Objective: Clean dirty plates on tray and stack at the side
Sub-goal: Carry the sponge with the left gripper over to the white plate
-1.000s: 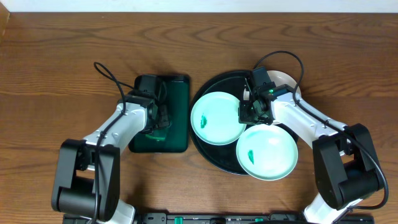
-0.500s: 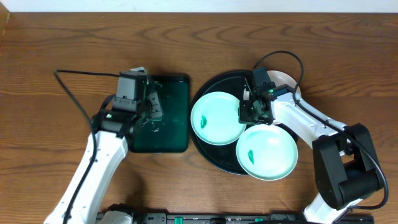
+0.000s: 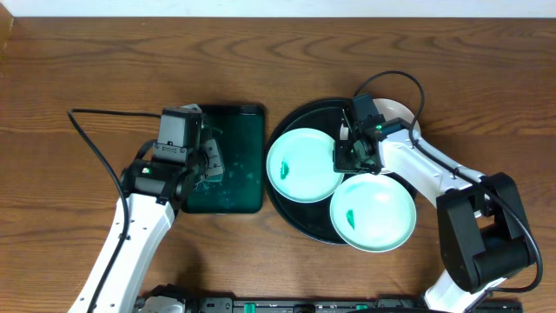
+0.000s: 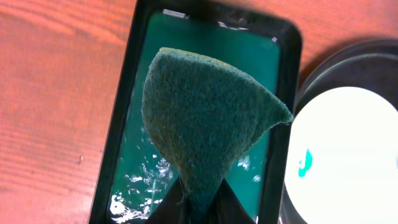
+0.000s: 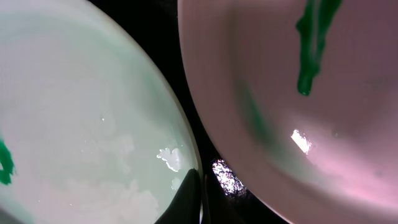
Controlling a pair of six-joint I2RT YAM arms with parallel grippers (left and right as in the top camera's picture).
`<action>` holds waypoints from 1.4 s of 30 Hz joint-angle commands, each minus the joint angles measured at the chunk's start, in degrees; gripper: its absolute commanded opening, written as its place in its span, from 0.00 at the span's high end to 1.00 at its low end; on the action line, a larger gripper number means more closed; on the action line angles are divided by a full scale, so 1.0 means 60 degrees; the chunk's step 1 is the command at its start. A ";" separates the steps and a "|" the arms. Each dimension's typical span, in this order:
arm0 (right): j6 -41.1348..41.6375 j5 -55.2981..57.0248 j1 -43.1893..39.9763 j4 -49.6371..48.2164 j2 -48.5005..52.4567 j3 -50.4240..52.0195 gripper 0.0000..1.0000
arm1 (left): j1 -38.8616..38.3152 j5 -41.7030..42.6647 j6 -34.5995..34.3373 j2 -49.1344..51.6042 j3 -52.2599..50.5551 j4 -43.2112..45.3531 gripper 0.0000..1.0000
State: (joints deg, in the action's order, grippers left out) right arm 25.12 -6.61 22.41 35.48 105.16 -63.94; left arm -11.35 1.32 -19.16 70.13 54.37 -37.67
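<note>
L jaws: clenched on dark green scouring pad (image 4: 208, 118), above rect. dark green tray (image 3: 248, 196) | R jaws: pinching rim of left pale-mint round plate (image 3: 300, 165) | 2nd smeared mint plate (image 3: 373, 213) touching it, both on large round glossy black tray (image 3: 291, 217)

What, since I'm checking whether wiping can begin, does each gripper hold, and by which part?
Left gripper: the green scouring pad, by its narrow lower end. Right gripper: apparently the left plate, by its rim.
</note>
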 commanded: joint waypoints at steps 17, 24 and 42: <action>-0.0087 0.0634 -0.0076 -0.0171 0.0051 0.0073 0.99 | 0.0018 -0.0051 -0.0069 0.4218 0.4972 -0.3861 0.93; -0.0091 0.0634 -0.0113 0.0229 -0.0025 -0.0135 0.99 | 0.0018 -0.0047 -0.0062 0.4404 0.4958 -0.3923 0.93; -0.0087 0.1053 -0.0018 0.0259 -0.0106 -0.0197 0.99 | -0.0550 -0.0047 -0.0419 0.4404 0.4958 -0.3457 0.93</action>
State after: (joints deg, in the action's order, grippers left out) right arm 24.82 -3.60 22.35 37.01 105.16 -64.42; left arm -14.74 1.32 -19.64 97.27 82.96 -58.54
